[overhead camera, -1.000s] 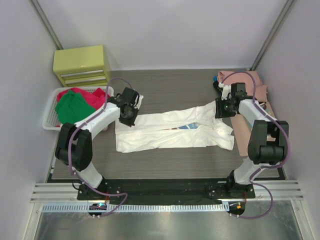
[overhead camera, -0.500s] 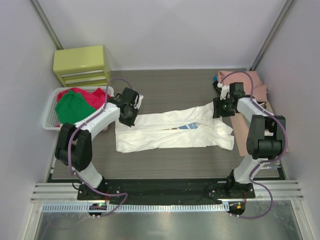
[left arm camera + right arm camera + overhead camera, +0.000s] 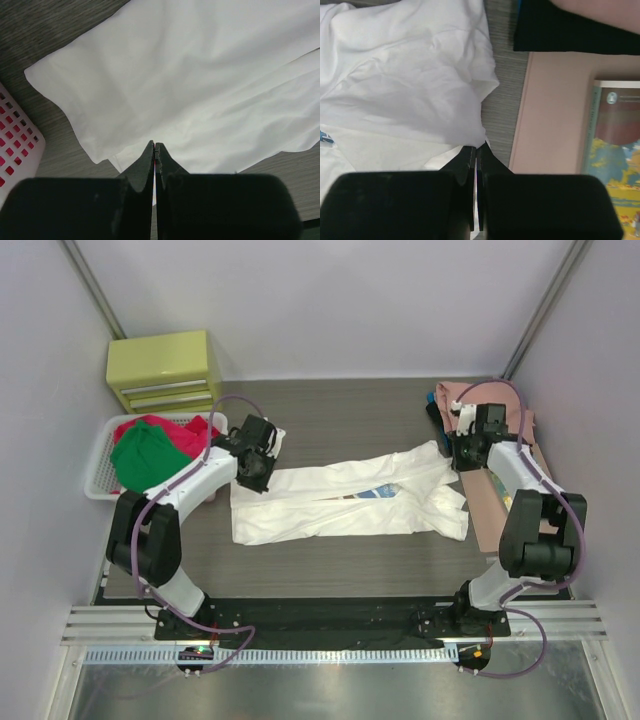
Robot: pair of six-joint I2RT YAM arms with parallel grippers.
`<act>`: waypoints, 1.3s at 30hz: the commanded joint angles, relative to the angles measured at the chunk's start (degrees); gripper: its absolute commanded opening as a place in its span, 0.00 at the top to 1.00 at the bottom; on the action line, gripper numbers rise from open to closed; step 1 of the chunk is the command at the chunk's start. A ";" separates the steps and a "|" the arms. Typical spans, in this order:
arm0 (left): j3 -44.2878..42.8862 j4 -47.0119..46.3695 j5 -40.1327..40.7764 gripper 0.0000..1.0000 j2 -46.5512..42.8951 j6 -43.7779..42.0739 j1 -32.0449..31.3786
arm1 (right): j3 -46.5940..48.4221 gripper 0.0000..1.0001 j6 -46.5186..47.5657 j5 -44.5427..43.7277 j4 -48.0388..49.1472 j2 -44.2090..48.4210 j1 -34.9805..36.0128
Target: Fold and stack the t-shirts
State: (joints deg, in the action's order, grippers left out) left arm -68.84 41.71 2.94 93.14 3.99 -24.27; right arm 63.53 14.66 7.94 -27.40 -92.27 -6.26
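The white basket stood just off the left end of the white t-shirt and held a green shirt heaped against a red shirt. Any other cloth beneath them could not be made out. Farther back from the white t-shirt, on that same left side, sat a yellow drawer unit, its drawers closed.

Off the right end of the white t-shirt lay a salmon-pink shirt, with a black shirt at its far edge and a thin book resting on a flat pinkish board in front of it. The book was cut off by the right wrist view's border, and the right arm covered part of the pink cloth from above.

The white t-shirt lay on the dark surface as a long band. Its long axis ran left to right, with the right end angled a little farther back. Only a small blue fleck of print showed, and I could not tell which end was the neck.

The left jaws were clenched on the far left corner of the white t-shirt, a sliver of white showing between them. The right jaws were clenched on a point of cloth at its far right end.
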 commanded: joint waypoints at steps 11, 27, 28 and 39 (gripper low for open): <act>-0.42 -0.58 -1.45 1.00 -0.60 -1.00 0.10 | 0.55 0.19 4.59 -0.39 -3.01 2.44 -0.95; 0.72 -1.46 -0.48 1.00 -0.51 -1.18 0.10 | -6.55 0.27 4.94 8.13 -9.86 11.93 -0.24; 0.81 -1.63 -0.30 1.00 -0.16 -1.35 0.10 | -7.62 0.27 5.47 9.18 -10.13 12.81 -0.15; -1.39 -0.93 1.28 1.00 3.27 -1.53 0.10 | -10.36 0.29 2.84 5.15 -8.20 9.83 14.51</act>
State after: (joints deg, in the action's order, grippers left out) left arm -68.42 41.43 3.01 96.38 3.70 -24.27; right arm 51.27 19.33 14.81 -37.98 -81.06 3.60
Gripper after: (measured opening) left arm 0.003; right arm 0.712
